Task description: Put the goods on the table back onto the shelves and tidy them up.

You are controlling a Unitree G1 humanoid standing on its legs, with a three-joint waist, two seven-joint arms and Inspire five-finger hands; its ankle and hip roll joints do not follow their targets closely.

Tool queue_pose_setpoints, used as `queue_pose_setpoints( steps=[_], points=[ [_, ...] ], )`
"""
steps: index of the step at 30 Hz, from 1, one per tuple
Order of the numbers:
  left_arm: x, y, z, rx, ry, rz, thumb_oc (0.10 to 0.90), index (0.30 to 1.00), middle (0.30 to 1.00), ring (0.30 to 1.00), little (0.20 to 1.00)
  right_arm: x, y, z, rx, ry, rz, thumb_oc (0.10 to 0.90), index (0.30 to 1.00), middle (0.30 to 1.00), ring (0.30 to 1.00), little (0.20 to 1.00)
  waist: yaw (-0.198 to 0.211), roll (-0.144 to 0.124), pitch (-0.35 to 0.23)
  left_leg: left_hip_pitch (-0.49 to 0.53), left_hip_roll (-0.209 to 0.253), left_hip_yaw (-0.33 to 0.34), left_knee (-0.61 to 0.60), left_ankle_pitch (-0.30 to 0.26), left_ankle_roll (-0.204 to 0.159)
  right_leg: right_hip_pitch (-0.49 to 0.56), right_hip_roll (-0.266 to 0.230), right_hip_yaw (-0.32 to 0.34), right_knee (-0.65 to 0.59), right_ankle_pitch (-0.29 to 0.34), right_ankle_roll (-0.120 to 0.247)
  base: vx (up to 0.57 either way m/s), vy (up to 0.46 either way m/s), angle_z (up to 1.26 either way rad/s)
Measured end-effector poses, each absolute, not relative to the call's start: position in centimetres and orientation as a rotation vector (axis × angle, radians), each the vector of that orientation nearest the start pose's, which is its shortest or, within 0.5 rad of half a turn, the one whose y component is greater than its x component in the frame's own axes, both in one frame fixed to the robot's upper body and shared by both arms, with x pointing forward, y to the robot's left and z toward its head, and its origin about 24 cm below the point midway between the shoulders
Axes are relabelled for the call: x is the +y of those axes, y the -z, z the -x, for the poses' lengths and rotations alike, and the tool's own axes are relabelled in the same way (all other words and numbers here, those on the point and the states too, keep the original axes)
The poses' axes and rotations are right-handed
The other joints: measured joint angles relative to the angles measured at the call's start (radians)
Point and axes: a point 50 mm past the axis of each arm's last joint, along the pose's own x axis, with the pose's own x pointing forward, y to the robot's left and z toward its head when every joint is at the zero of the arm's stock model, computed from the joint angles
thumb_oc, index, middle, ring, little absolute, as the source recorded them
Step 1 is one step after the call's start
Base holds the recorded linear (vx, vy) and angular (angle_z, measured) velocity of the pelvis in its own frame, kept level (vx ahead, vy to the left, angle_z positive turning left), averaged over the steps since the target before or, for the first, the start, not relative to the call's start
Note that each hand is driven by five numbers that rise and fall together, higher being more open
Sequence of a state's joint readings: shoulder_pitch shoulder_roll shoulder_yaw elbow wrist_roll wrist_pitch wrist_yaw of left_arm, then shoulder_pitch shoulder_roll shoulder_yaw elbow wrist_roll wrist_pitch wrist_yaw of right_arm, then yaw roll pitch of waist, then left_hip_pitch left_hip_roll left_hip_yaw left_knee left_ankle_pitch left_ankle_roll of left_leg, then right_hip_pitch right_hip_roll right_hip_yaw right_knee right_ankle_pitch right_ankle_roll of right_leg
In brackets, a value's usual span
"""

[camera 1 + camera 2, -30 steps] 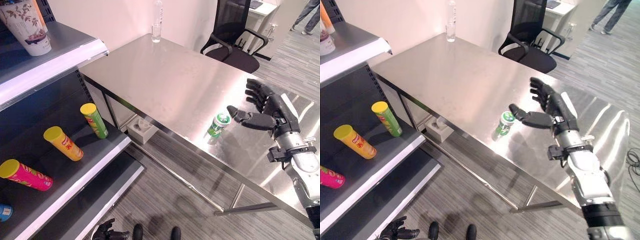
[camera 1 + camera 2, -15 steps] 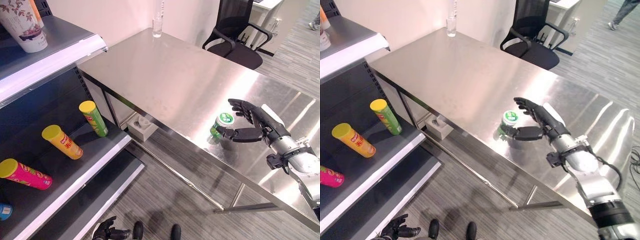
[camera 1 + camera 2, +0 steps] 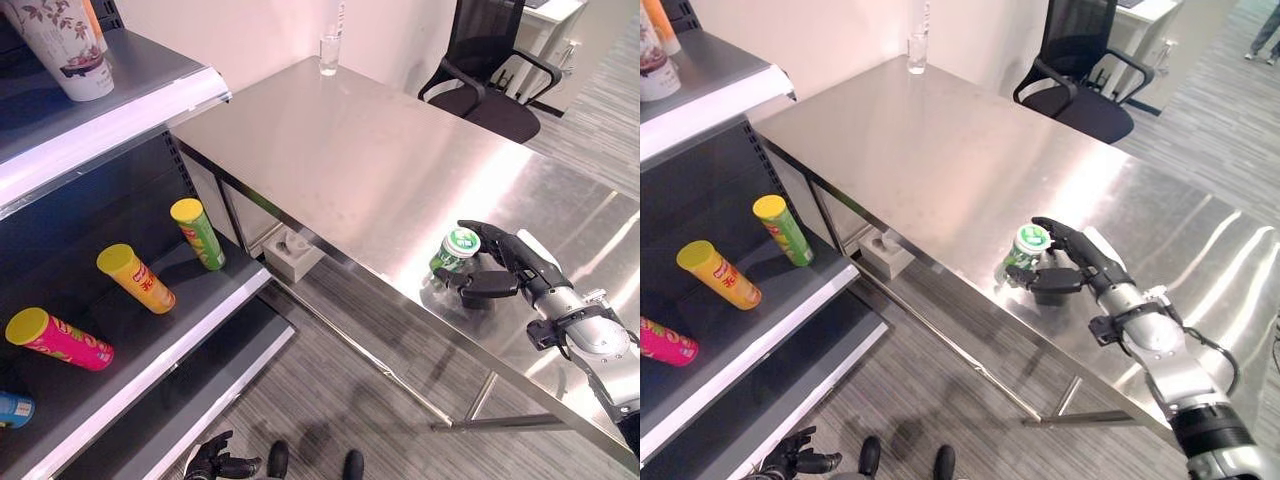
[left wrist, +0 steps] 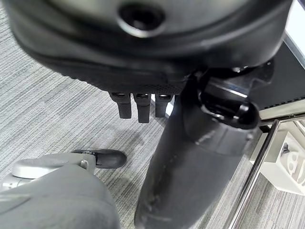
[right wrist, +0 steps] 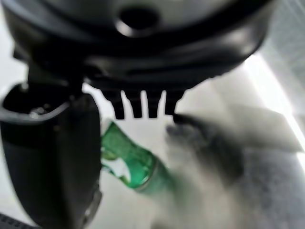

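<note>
The shelves (image 3: pixel 130 110) stand at the left of the scene, and the steel desk (image 3: pixel 380 150) fills the middle and the right. On the lower shelf stand several long tubes: a green tube (image 3: pixel 198 233), an orange tube (image 3: pixel 136 279) and a pink tube (image 3: pixel 58 340), all upright. A paper cup (image 3: pixel 62 45) stands on the upper shelf. An office chair (image 3: pixel 498 75) stands behind the far side of the desk, and a clear glass (image 3: pixel 330 50) stands at the far edge.

The task's thing is a small green can (image 3: pixel 452 251). It stands near the near edge of the desk, slightly tilted, with its long axis close to upright and its white and green lid turned up. The right robot hand (image 3: pixel 510 270) is directly beside the can, on its right side. Its fingers curve over the far side of the can and its thumb (image 3: pixel 478 285) lies at the near side, so the hand is still open around the can; whether it already presses the can cannot be told.

The left robot hand (image 3: pixel 213 462) hangs low near the floor, well apart from the desk, with its fingers open, so the right arm is clearly the nearer one.

Nothing stands between the hand and the can. The way to the shelves probably goes left, over the near edge of the desk.
</note>
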State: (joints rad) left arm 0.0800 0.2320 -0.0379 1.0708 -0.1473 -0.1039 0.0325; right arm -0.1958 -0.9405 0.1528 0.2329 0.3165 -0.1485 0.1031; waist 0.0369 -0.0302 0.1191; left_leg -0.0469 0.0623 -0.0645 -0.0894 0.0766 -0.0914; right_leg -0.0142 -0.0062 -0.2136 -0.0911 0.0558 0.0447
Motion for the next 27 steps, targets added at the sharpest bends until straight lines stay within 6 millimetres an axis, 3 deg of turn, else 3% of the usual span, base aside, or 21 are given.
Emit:
queue_pose_setpoints(
  steps=[5,6,7,16,27],
  points=[
    [23.9,15.1,-9.7,1.035,-0.209,-0.117,0.800,0.900,0.900,0.900,0.900,-29.5,-12.2,-28.2,-0.029,-0.124,0.634,0.800,0.900,0.900,0.900,0.900,0.002,0.000,0.000,0.000,-0.001,-0.002,0.000,0.001,0.001,0.001,-0.001,-0.002,0.000,0.000,0.000,0.00,0.000,0.00],
    [23.9,15.1,-9.7,1.036,-0.210,-0.117,0.800,0.900,0.900,0.900,0.900,-29.4,-12.1,-28.3,-0.032,-0.121,0.626,0.543,0.514,0.514,0.514,0.514,0.002,0.000,0.000,0.000,-0.001,-0.002,0.000,0.001,0.001,0.001,-0.001,-0.002,0.000,0.000,0.000,0.00,0.000,0.00],
    [23.9,15.1,-9.7,1.036,-0.210,-0.116,0.800,0.900,0.900,0.900,0.900,-29.4,-12.1,-28.3,-0.034,-0.118,0.623,0.400,0.300,0.300,0.300,0.300,0.002,0.000,0.000,0.000,-0.001,-0.002,0.000,0.001,0.001,0.001,-0.001,-0.002,0.000,0.000,0.000,0.00,0.000,0.00],
    [23.9,15.1,-9.7,1.037,-0.210,-0.117,0.800,0.900,0.900,0.900,0.900,-29.4,-12.6,-28.6,-0.058,-0.101,0.651,0.400,0.300,0.300,0.300,0.300,0.002,0.000,-0.001,0.001,-0.001,-0.004,0.000,0.003,0.002,0.002,-0.001,-0.004,0.000,0.000,0.000,0.00,0.000,0.00],
    [23.9,15.1,-9.6,1.037,-0.211,-0.116,0.800,0.900,0.900,0.900,0.900,-28.5,-11.8,-28.7,-0.053,-0.113,0.639,0.400,0.300,0.300,0.300,0.300,0.002,0.000,-0.001,0.003,-0.002,-0.008,0.000,0.004,0.003,0.006,-0.002,-0.008,0.000,0.000,0.000,0.00,-0.001,0.00]
  ],
)
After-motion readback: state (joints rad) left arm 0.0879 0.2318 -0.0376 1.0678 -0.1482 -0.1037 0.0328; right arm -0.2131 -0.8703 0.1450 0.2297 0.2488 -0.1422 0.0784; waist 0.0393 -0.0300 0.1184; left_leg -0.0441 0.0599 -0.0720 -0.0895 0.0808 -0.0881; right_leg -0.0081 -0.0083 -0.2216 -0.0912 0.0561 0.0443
